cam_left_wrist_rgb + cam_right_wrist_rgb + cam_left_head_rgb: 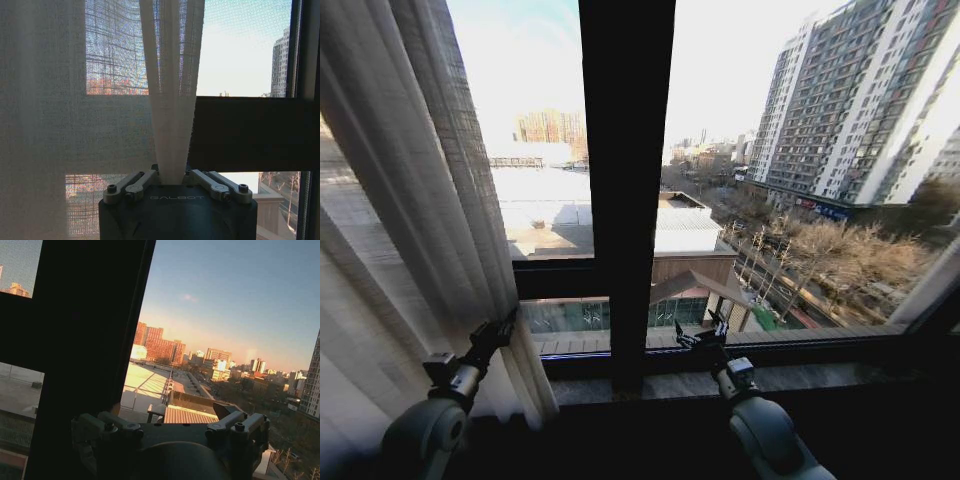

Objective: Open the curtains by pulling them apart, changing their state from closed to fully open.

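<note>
At window's left side: sheer white-cream pleated curtain panel (pixel 170 100), edge fold pinched in my left hand (pixel 503 330) for drawing aside; right hand (pixel 703 335) empty, spread before dark frame bar (pixel 625 150).

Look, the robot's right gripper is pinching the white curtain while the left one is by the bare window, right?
Not quite: the sides are swapped. The left gripper is pinching a fold of the white curtain, as the left wrist view shows. The right gripper is by the bare window, holding nothing, in the head view.
</note>
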You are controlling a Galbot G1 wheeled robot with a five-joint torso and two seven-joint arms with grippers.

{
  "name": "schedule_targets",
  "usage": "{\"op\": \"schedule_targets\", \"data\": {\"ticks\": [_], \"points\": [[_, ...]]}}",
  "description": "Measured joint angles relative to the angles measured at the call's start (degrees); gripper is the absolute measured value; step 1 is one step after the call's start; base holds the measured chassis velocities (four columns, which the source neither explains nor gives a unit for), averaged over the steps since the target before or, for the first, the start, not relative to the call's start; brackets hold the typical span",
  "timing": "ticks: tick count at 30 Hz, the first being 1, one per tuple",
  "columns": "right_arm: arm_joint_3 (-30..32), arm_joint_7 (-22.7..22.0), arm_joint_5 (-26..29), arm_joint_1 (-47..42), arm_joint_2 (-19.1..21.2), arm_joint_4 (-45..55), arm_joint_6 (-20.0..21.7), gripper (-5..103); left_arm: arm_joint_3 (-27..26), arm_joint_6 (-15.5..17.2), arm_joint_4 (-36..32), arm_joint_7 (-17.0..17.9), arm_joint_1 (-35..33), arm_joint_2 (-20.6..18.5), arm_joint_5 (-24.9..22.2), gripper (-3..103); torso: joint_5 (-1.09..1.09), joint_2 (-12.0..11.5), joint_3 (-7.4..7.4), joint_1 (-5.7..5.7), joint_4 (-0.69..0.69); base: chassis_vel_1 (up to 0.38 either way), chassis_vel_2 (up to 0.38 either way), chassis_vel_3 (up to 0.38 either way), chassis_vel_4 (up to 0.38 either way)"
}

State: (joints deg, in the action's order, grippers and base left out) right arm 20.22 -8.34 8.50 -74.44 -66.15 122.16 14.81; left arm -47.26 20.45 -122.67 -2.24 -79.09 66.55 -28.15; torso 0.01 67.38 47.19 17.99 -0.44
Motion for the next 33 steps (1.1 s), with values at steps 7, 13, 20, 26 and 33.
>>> {"op": "schedule_targets", "data": {"ticks": [7, 13, 20, 26, 33], "points": [[-0.4, 0.5, -0.4, 0.3, -0.3, 0.0, 0.0, 100, -0.6, 0.0, -0.7, 0.0, -0.5, 0.1, 0.0, 0, 0.0, 0.0, 0.0, 0.0, 0.0, 0.0, 0.0, 0.0, 0.0], [0.2, 2.8, -3.8, 0.2, -0.4, -0.6, -1.4, 100, -0.9, 0.0, -1.1, 0.0, -0.9, 0.3, 0.0, 0, 0.0, 0.0, 0.0, 0.0, 0.0, 0.0, 0.0, 0.0, 0.0], [0.3, 3.2, -5.1, 0.1, -0.4, -0.6, -1.7, 100, -1.0, 0.0, -1.6, 0.0, -1.2, 0.6, 0.0, 0, 0.0, 0.0, 0.0, 0.0, -0.01, 0.039, 0.03, -0.03, -0.028], [0.3, 3.2, -5.3, 0.0, -0.5, -0.6, -1.7, 100, -1.6, -0.2, -2.2, 0.0, -2.1, 1.1, 0.1, 0, 0.01, 0.0, 0.0, 0.0, 0.0, 0.148, 0.151, -0.141, -0.155], [0.2, 3.2, -5.3, -0.2, -0.5, -0.2, -1.8, 100, -1.9, -0.3, -2.9, 0.0, -2.8, 1.6, 0.3, 0, -0.01, 0.0, -0.01, -0.01, 0.0, 0.24, 0.267, -0.261, -0.252]]}}
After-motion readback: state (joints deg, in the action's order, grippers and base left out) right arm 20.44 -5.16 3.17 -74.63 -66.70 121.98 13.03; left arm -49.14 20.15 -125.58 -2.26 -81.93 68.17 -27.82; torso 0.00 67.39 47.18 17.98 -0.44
